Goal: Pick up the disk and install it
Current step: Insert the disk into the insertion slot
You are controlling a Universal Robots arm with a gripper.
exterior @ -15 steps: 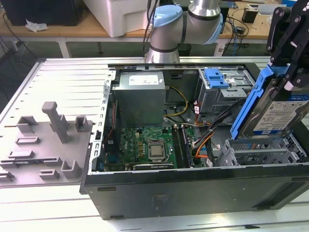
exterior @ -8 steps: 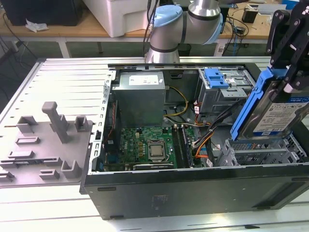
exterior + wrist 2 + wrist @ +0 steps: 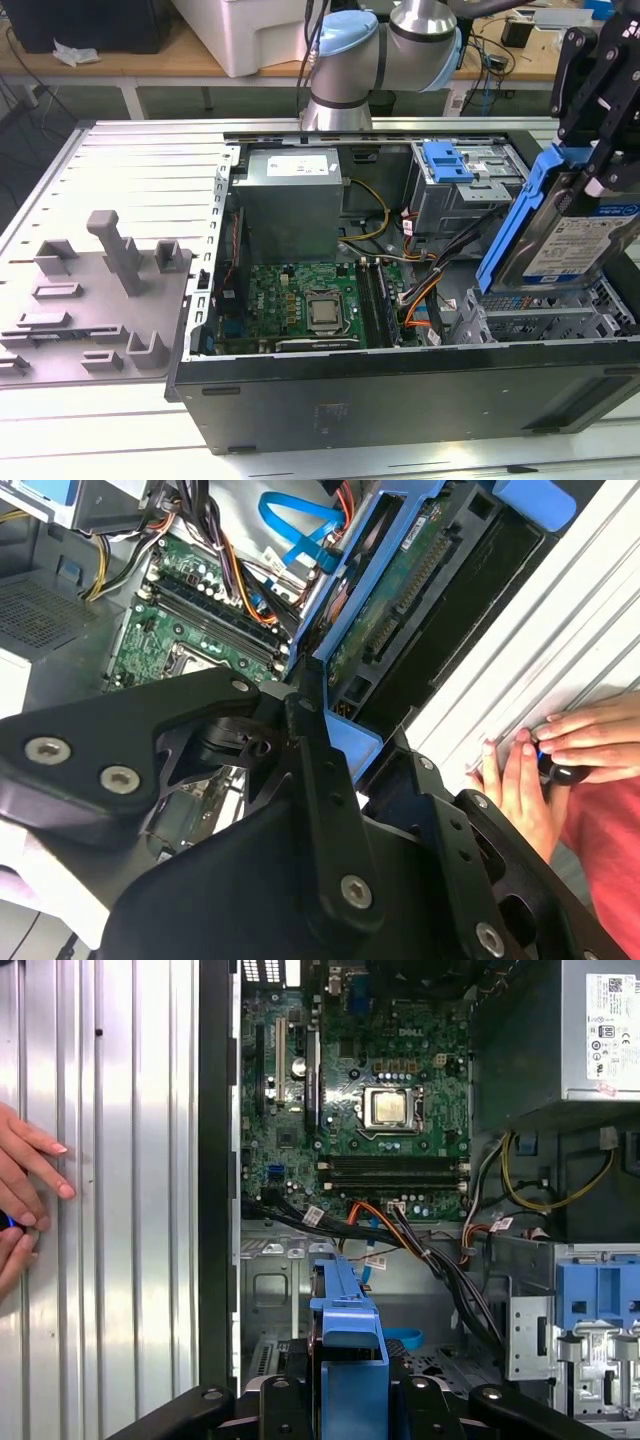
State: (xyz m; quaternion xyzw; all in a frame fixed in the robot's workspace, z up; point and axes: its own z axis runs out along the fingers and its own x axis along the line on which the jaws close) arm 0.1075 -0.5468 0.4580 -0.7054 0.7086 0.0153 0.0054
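The gripper [image 3: 598,165] is closed on the disk [image 3: 575,240], its black fingers clamped on the upper end of the blue frame [image 3: 508,235] that runs round the drive. The disk hangs steeply tilted, label side up, over the end of the open computer case [image 3: 400,400] at the exterior view's right. Its lower edge is just above the metal drive bay [image 3: 540,320] in that corner of the case; I cannot tell whether they touch.

In the second wrist view the gripper [image 3: 340,730] grips the blue frame, and the disk [image 3: 390,610] shows its green circuit side. In the first wrist view the end of the blue frame [image 3: 348,1325] sticks out between the fingers of the gripper [image 3: 345,1400].

Inside the case, the motherboard [image 3: 300,305] lies in the middle, and the grey power supply [image 3: 290,200] sits at the far side. Another blue drive frame [image 3: 447,160] sits in a cage at the far corner.

Outside the case, a grey moulded tray [image 3: 100,290] lies on the ribbed metal table [image 3: 150,160]. A person's hands [image 3: 555,750] rest on the table beside the case wall.
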